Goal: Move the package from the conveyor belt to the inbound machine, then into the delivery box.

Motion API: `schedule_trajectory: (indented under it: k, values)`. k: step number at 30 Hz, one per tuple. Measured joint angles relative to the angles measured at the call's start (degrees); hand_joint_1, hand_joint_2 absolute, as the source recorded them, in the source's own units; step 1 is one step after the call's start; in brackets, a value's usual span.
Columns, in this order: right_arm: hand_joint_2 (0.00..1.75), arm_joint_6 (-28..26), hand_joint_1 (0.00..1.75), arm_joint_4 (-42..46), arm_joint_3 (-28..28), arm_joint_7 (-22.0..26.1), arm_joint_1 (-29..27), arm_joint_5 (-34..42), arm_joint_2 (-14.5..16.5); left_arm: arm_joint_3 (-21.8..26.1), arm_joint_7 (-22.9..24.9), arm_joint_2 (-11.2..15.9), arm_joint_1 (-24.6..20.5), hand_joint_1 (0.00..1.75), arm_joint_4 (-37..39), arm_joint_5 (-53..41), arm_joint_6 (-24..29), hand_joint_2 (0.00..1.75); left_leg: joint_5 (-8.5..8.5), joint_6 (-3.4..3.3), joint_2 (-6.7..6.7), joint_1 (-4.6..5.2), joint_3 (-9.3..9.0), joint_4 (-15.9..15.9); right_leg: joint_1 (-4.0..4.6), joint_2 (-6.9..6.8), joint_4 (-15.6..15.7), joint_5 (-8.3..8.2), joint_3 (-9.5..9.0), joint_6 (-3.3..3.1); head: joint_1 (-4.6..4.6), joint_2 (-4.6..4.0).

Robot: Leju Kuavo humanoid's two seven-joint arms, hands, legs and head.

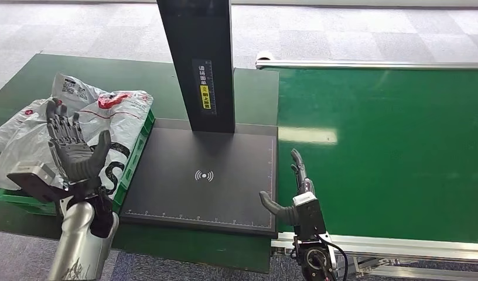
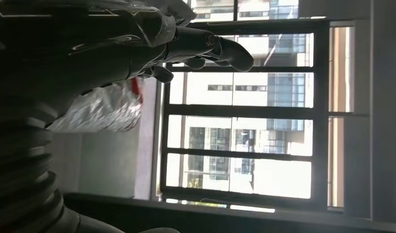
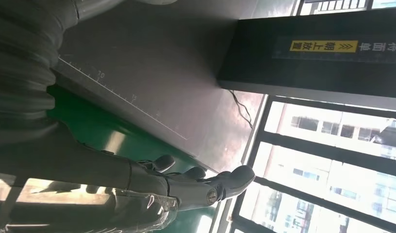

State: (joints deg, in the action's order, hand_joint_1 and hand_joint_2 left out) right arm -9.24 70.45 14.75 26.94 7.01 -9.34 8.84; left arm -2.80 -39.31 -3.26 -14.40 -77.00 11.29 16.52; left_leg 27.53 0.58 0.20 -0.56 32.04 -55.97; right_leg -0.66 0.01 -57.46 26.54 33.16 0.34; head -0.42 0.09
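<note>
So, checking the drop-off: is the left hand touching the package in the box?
Cannot tell. In the head view the left hand, fingers spread, overlaps the package, but neither contact nor gap shows.

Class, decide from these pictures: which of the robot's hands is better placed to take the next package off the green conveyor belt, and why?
The right hand. It hangs open at the edge of the green conveyor belt, beside the black scanner plate. The left hand is raised over the white plastic package in the green crate.

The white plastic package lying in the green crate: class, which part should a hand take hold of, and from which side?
Probably the crumpled upper surface of the white plastic package, from above. It lies slack over the green crate, whose walls block the sides, and loose folds suit pinching. The left hand hovers open beside it.
</note>
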Motion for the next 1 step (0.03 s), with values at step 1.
schedule_trajectory:
  k: [1]
  values:
    - [1.75,0.1,0.0,-0.1,0.0,-0.1,0.0,0.0,0.0,-0.7,0.0,-0.3,1.4,0.0,-0.4,0.3,-0.2,1.75,0.02,0.0,0.0,0.0,0.0,0.0,0.0,0.0,0.0,0.01,0.0,0.0,0.01,0.0]
